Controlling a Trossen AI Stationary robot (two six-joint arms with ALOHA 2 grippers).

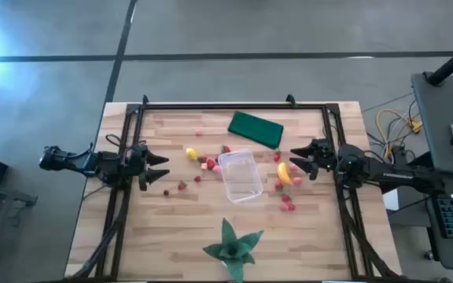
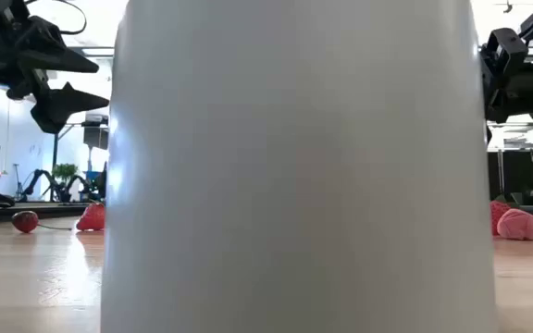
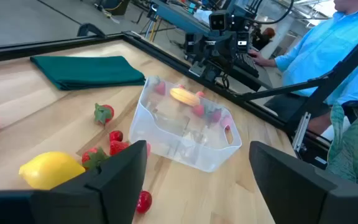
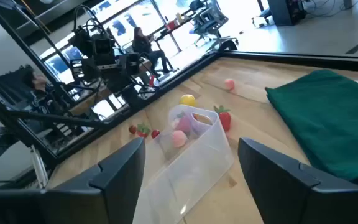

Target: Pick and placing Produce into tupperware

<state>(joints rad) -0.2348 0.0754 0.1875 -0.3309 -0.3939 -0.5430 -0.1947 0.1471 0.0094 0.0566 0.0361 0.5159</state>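
A: Where's the clear plastic rectangular tub [image 1: 240,174]?

B: Mid-table in the high view, nothing in it as far as I can tell. The small red and pink toy berries [image 1: 208,163] lie scattered around it, with a yellow lemon-like piece [image 1: 191,153] at its ten o'clock and a yellow-orange banana [image 1: 284,173] at its three.

A: And the grippers?

B: The left gripper [image 1: 158,167] hovers at the tub's nine o'clock, the right gripper [image 1: 300,156] at its three near the banana. Both have fingers spread, gripping nothing.

A: Risks?

B: Likely a closing finger flicks a berry away, or nudges the light tub.
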